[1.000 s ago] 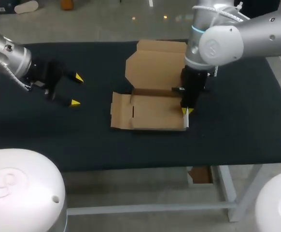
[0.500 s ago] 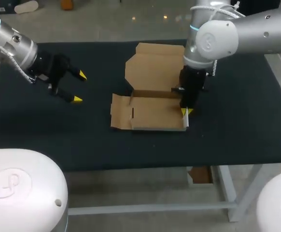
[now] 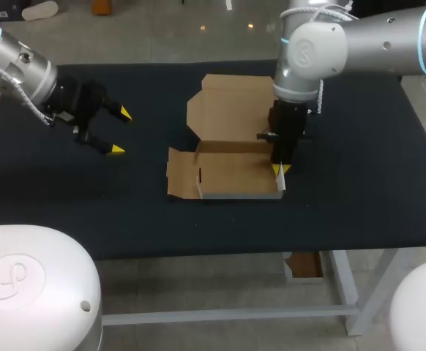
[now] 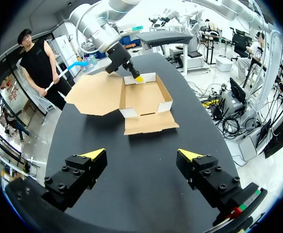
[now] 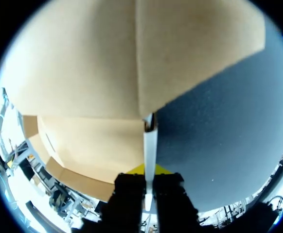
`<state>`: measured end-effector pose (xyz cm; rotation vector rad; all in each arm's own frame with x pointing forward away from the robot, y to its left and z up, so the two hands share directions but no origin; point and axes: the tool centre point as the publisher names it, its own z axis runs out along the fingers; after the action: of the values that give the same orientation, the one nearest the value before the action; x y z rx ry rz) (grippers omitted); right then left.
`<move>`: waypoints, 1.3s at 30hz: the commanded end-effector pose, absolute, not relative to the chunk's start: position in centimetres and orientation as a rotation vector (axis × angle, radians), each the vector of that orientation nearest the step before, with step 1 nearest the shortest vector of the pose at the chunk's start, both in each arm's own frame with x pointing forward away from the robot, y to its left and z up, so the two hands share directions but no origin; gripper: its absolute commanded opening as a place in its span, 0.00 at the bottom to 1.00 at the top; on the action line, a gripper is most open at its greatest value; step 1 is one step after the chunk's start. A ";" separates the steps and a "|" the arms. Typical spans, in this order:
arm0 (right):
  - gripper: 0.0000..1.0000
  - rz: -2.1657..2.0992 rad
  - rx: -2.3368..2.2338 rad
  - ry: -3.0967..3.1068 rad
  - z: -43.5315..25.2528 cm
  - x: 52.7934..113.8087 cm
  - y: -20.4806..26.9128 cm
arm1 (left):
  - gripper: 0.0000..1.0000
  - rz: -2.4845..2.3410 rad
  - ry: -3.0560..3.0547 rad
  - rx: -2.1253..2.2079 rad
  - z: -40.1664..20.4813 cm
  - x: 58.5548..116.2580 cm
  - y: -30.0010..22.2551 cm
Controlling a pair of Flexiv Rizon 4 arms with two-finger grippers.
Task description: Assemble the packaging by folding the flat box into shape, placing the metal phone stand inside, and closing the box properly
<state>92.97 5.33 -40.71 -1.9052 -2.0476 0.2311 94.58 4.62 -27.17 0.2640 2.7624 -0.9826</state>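
The brown cardboard box [image 3: 228, 174] lies half folded mid-table, its tray open upward and its wide lid flap [image 3: 228, 110] spread flat behind it. My right gripper [image 3: 279, 170] points straight down at the tray's right edge, shut on the upright right side wall [image 5: 150, 141], whose pale edge runs between its fingers. My left gripper [image 3: 118, 131] hovers open well left of the box, holding nothing. In the left wrist view, the box [image 4: 144, 99] lies ahead of the open left gripper [image 4: 141, 154], and my right gripper [image 4: 137, 77] is at its far side. No metal phone stand is visible.
The black tabletop [image 3: 359, 183] surrounds the box. The left side flap [image 3: 180, 174] of the box lies flat on it, toward my left gripper. The table's front edge runs just below the tray.
My left gripper has stayed almost still. The right arm has shifted slightly left, still gripping the side wall, and the box and lid have turned a little with it.
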 end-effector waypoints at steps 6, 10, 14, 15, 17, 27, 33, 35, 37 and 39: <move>0.00 0.341 -1.899 -2.038 -41.1 92.9 5.7 | 1.00 -0.979 2.767 0.265 -27.0 94.6 4.6; 0.03 0.341 -1.915 -2.042 -41.1 92.9 5.7 | 1.00 -0.979 2.767 0.265 -27.0 94.6 4.6; 0.01 0.335 -1.937 -2.049 -41.1 92.9 5.7 | 1.00 -0.979 2.767 0.265 -27.0 94.6 4.6; 0.01 0.340 -1.949 -2.053 -41.1 92.8 5.7 | 1.00 -0.979 2.767 0.265 -27.0 94.6 4.6; 0.01 0.337 -1.963 -2.054 -41.2 92.8 5.7 | 1.00 -0.979 2.767 0.265 -27.0 94.6 4.6; 0.05 0.330 -2.020 -2.067 -41.2 92.6 5.8 | 1.00 -0.979 2.767 0.265 -27.0 94.6 4.6; 0.05 0.318 -2.041 -2.065 -41.3 92.7 5.7 | 1.00 -0.979 2.767 0.265 -27.0 94.6 4.6; 0.06 0.307 -2.057 -2.065 -41.2 92.7 5.7 | 1.00 -0.979 2.767 0.265 -27.0 94.6 4.6; 0.08 0.306 -2.064 -2.066 -41.2 92.7 5.7 | 1.00 -0.979 2.767 0.265 -27.0 94.6 4.6; 0.20 0.298 -2.080 -2.062 -41.2 92.7 5.6 | 1.00 -0.979 2.767 0.265 -27.0 94.6 4.6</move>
<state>93.11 5.70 -41.06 -2.0665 -2.0571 0.3135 94.58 4.59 -27.17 0.2640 2.7626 -0.9812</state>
